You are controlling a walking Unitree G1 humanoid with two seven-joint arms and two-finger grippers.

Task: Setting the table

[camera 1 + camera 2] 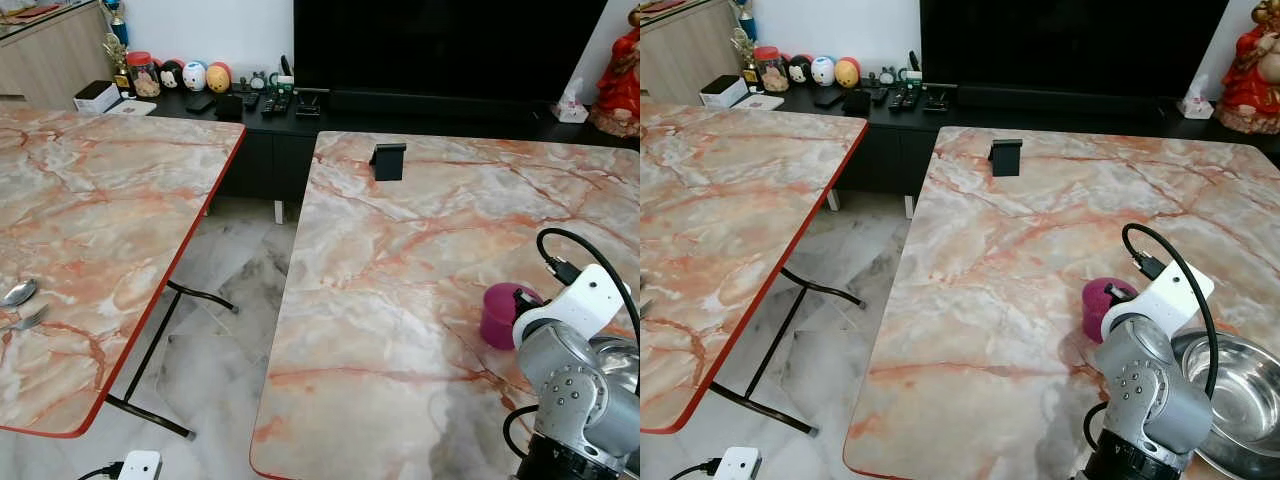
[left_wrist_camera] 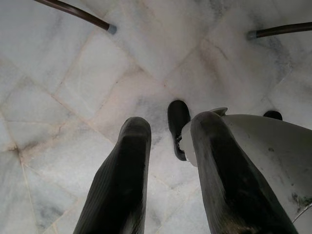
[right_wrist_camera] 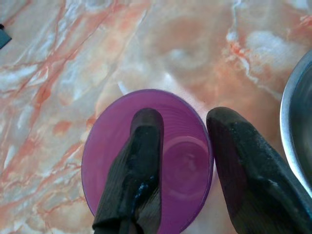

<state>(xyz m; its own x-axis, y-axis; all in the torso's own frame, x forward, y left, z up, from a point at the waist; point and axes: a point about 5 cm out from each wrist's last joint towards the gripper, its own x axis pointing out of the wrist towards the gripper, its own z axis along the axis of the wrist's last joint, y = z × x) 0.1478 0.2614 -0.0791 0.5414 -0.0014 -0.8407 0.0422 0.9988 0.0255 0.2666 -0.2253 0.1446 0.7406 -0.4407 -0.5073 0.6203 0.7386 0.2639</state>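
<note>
A purple cup (image 3: 146, 161) stands upright on the right marble table (image 1: 400, 300), next to a steel bowl (image 1: 1240, 395). My right gripper (image 3: 185, 122) is open over the cup: one finger (image 3: 141, 165) reaches down inside it, while the other (image 3: 248, 170) is outside the rim, between cup and bowl. In the eye views my right wrist (image 1: 585, 310) hides part of the cup (image 1: 500, 312). A spoon (image 1: 18, 292) and a fork (image 1: 30, 318) lie at the near edge of the left table (image 1: 100, 220). My left gripper (image 2: 170, 124) hangs open over the marble floor.
A small black stand (image 1: 388, 160) sits at the right table's far end. A gap of marble floor (image 1: 230, 290) with black table legs (image 1: 150, 350) separates the two tables. Behind them is a dark TV cabinet (image 1: 270, 110) with remotes and figurines.
</note>
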